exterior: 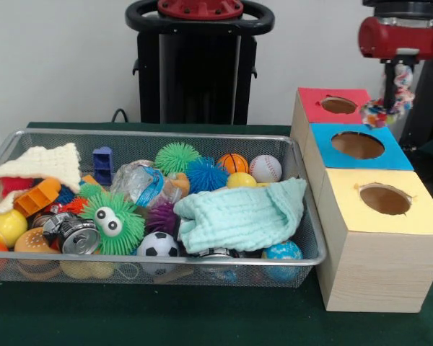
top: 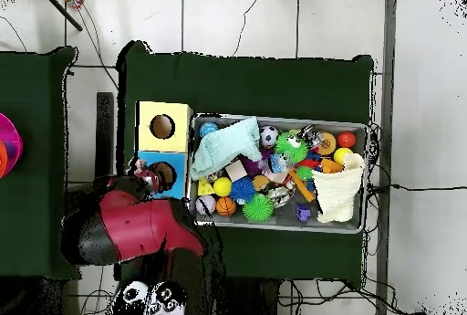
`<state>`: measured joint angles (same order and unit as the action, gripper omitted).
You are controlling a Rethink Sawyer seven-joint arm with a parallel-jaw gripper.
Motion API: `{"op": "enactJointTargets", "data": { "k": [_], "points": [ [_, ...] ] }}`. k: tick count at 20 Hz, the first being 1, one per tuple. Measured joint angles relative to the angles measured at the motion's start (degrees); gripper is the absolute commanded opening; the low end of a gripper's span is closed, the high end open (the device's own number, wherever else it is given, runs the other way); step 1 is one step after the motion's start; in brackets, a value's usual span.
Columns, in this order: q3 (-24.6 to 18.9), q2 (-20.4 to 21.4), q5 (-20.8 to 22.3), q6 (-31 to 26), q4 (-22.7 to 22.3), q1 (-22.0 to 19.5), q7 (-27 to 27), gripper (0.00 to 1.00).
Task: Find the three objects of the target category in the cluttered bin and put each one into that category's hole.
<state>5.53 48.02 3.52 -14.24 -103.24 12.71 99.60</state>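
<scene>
The end effector (exterior: 391, 97) pinches a multicoloured knotted rope toy (exterior: 390, 104) above the blue-topped wooden box hole (exterior: 338, 105), beside the cluttered silver wire-mesh bin (exterior: 308, 216) on the green bench (exterior: 202, 317).

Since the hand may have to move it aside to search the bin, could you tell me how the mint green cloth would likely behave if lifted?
The mint green cloth lies crumpled and draped over other items, so it would probably sag limply. It looks thin, so likely light. Pinched at one edge, it may drag the blue ball beside it.
</scene>
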Motion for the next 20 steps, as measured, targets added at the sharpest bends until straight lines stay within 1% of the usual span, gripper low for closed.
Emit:
{"op": "enactJointTargets", "data": {
  "k": [2,3,6,14,16,20],
  "points": [
    [2.34,-1.17,-1.34,0.01,2.5,2.89,1.7,0.0],
    [4.03,-2.15,-2.47,0.0,4.42,4.49,3.01,0.0],
    [5.23,-3.07,-3.48,0.0,5.92,5.2,3.84,0.0],
    [10.78,-7.62,-6.86,0.31,11.19,6.1,5.34,0.0],
    [12.43,-9.22,-7.79,1.3,12.46,6.34,5.34,0.0],
    [14.19,-11.78,-8.93,4.07,13.82,6.68,5.34,0.0]
  ]
}}
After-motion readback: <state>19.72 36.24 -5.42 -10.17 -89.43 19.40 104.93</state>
